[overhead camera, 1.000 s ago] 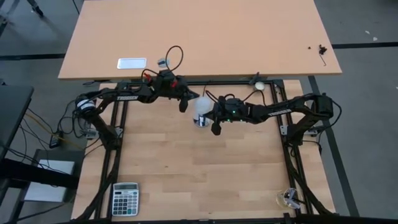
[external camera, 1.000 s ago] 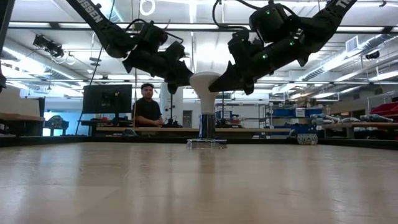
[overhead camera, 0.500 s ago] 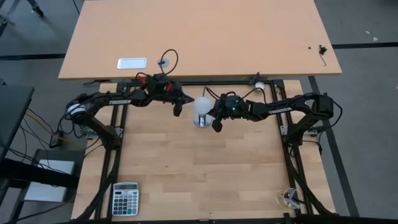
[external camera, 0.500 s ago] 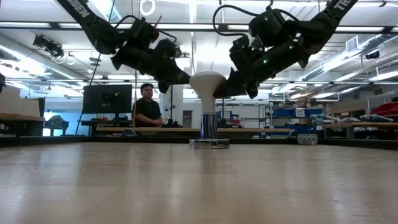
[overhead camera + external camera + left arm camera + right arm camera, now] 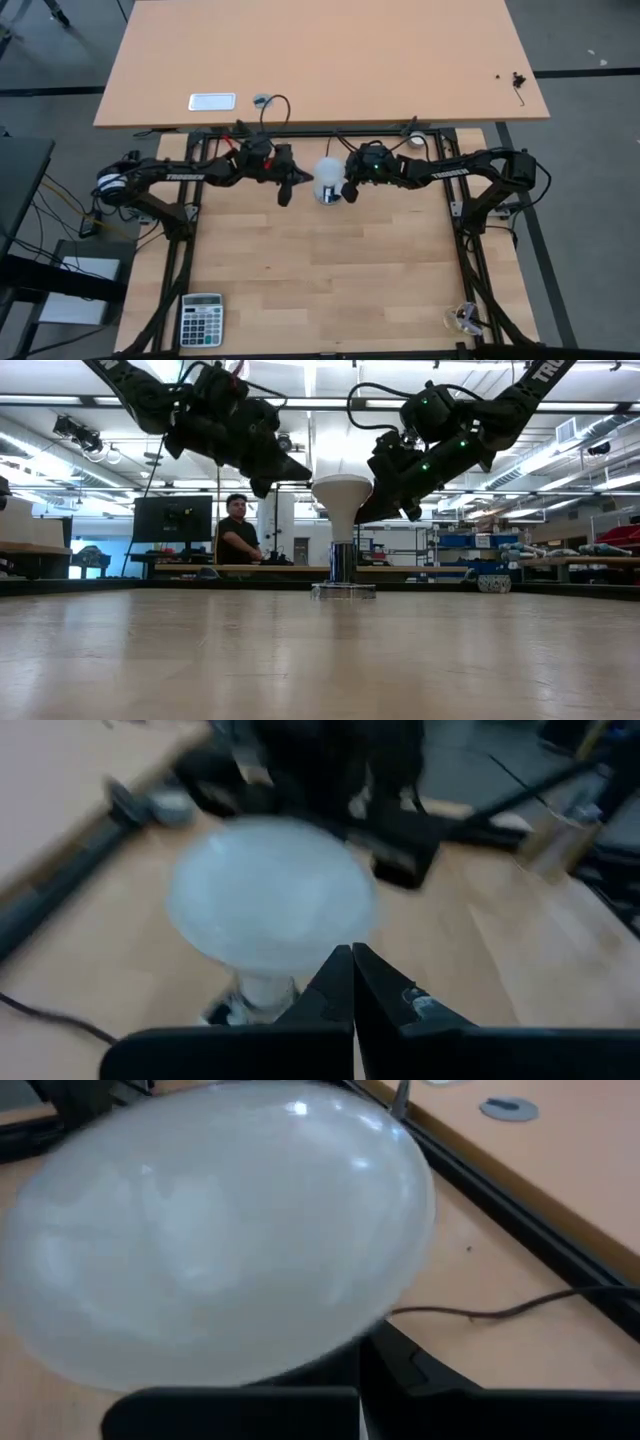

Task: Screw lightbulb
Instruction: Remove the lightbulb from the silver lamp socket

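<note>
The lightbulb (image 5: 327, 176) is stood upright in the socket base (image 5: 343, 590), axis vertical, flanked by both arms. The right gripper (image 5: 349, 190), clamped shut on nothing, is pressed closest; the left gripper (image 5: 285, 192), also shut, is moving further off.

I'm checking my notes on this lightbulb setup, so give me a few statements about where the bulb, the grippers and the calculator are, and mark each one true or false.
1. The lightbulb stands upright in the socket base. True.
2. The left gripper is clamped around the bulb. False: its fingers are shut and it is beside the bulb, apart from it.
3. The right gripper is on the opposite side of the bulb from the left one. True.
4. The right gripper's fingers are spread wide open. False: they are shut.
5. A calculator lies at the table's near left corner. True.
6. A person reaches onto the table. False: the person is in the room behind it.
</note>
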Tool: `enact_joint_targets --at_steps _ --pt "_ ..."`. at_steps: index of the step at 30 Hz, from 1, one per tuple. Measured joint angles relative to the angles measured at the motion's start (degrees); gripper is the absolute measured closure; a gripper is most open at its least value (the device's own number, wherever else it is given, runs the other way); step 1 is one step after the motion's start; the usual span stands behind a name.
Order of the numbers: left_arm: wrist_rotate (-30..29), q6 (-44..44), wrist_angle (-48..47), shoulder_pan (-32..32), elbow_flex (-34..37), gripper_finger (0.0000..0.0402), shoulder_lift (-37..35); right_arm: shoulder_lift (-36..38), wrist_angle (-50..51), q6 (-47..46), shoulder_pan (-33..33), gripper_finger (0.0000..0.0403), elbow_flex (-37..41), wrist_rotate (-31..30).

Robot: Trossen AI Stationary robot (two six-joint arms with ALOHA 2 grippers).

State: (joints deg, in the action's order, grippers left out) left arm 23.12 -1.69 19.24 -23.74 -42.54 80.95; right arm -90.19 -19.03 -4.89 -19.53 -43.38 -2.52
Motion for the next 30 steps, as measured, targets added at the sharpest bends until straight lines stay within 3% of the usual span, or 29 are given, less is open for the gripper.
enact_joint_targets --at_steps 6,9,25,30 --pt "-8.9 -1.7 3.3 -1.2 -0.6 0.0402 -0.4 0.0 2.4 0.0 1.0 0.0398 0.0 0.4" --pt "-10.5 -2.1 3.1 -2.9 -1.0 0.0402 -0.4 0.0 2.4 0.0 1.9 0.0398 0.0 0.5" --pt "-7.2 -1.4 7.9 -5.5 -3.8 0.0402 7.5 8.2 11.0 -1.6 5.0 0.0398 0.1 1.7" --pt "-5.4 -1.4 10.2 -5.6 -3.9 0.0402 8.7 8.9 7.6 -1.5 6.9 0.0398 0.1 4.1"
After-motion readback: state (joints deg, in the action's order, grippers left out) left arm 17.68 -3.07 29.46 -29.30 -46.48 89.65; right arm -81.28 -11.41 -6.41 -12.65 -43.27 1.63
